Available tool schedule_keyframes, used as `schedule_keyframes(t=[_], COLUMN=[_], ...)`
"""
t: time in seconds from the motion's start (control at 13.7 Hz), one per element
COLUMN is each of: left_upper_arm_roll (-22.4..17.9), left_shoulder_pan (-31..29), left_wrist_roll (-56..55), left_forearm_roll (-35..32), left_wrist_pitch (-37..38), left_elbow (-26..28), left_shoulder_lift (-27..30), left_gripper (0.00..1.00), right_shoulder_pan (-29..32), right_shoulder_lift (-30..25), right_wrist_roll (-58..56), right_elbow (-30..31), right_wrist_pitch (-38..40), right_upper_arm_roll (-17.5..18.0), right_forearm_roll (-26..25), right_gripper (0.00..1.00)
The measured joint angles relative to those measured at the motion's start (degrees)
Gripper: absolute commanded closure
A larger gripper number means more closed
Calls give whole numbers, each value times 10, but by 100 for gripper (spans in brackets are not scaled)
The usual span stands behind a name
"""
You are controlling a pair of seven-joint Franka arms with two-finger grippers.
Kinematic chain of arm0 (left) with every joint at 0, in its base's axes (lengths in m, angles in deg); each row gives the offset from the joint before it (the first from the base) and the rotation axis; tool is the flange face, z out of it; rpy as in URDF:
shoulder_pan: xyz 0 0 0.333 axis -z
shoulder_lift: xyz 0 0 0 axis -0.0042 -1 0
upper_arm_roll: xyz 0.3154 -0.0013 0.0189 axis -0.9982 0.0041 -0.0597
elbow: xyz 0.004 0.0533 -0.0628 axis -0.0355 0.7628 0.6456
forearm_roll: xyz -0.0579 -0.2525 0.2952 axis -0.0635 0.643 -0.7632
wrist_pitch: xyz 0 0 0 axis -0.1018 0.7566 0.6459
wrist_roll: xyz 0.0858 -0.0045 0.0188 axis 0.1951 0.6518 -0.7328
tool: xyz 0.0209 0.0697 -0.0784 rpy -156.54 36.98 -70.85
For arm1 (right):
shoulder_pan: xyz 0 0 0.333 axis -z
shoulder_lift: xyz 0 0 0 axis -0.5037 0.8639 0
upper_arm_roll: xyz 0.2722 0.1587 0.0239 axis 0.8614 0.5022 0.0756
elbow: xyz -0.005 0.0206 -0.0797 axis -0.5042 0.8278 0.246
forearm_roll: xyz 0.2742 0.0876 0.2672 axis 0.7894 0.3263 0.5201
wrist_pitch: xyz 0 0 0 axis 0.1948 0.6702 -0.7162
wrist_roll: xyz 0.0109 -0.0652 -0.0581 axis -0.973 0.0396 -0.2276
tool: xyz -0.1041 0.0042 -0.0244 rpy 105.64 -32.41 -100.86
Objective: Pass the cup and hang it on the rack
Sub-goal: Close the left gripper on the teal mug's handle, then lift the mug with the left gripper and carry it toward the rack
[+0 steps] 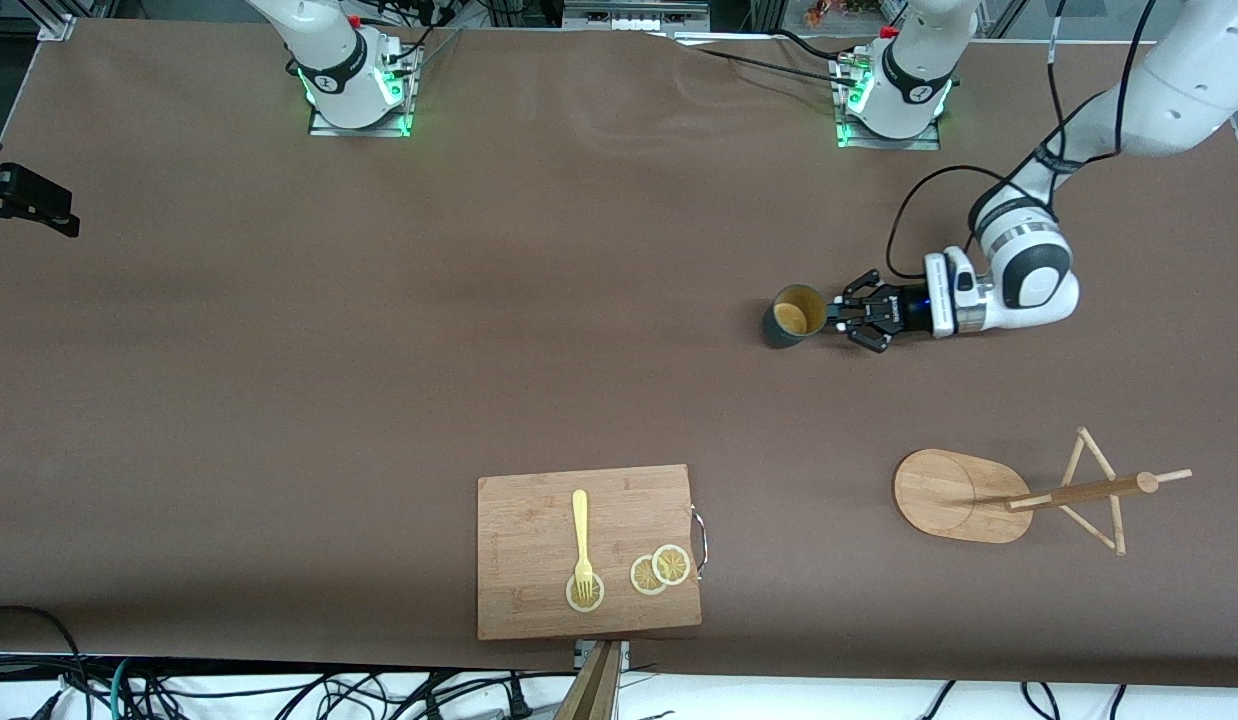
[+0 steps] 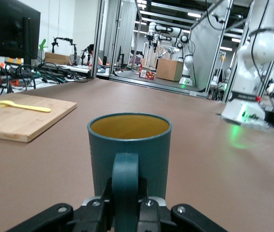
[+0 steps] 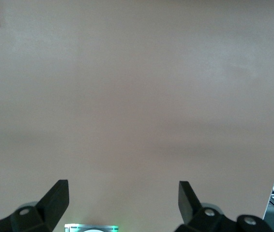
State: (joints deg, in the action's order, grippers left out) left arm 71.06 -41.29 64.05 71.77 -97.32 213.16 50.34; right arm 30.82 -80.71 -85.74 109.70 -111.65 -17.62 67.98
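Observation:
The dark teal cup (image 1: 794, 315) with a yellowish inside is held upright just above the brown table, toward the left arm's end. My left gripper (image 1: 837, 318) lies level beside it, shut on the cup's loop handle. In the left wrist view the handle (image 2: 125, 176) sits between the fingers (image 2: 94, 205) and the cup (image 2: 129, 145) fills the middle. The bamboo rack (image 1: 954, 495) stands on its oval base, nearer to the front camera than the cup, its post and pegs (image 1: 1099, 490) bare. My right gripper (image 3: 123, 186) is open and empty above bare table; it shows partly at the left edge of the front view.
A wooden cutting board (image 1: 589, 550) lies near the table's front edge, with a yellow fork (image 1: 581, 535) and lemon slices (image 1: 662, 568) on it. It also shows in the left wrist view (image 2: 25, 116). A black clamp (image 1: 29, 200) sits at the right arm's end.

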Motion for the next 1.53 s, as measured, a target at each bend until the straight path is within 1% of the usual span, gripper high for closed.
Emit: schedule_keyframes(t=[0.15, 0.29, 0.44, 0.58, 0.87, 1.09, 1.31, 1.53], left_upper_arm_roll=[-1, -1, -1, -1, -1, -1, -1, -1], left_shoulder_pan=[-38, -71, -95, -107, -117, -152, -173, -187], left_wrist_roll=[-69, -161, -253, -356, -534, -661, -781, -869], left_forearm_roll=[-33, -56, -63, -64, -63, -54, -32, -22], left_wrist_pitch=[16, 49, 79, 107, 157, 199, 232, 257], left_elbow=[1, 1, 1, 1, 1, -1, -18, -36], left_shoulder_lift=[18, 41, 66, 78, 80, 80, 80, 80], left_gripper=[100, 100, 100, 100, 100, 100, 100, 100], right_shoulder_pan=[0, 0, 0, 0, 0, 0, 0, 0], right_shoulder_lift=[0, 0, 0, 0, 0, 0, 0, 0], right_wrist_roll=[0, 0, 3, 5, 6, 6, 6, 6], right_elbow=[0, 0, 0, 0, 0, 0, 0, 0], right_wrist_pitch=[0, 0, 0, -1, -1, -1, -1, -1], right_upper_arm_roll=[0, 0, 1, 4, 4, 4, 4, 4], right_forearm_roll=[0, 1, 5, 6, 7, 9, 9, 9], right_gripper=[0, 0, 0, 0, 0, 0, 0, 0])
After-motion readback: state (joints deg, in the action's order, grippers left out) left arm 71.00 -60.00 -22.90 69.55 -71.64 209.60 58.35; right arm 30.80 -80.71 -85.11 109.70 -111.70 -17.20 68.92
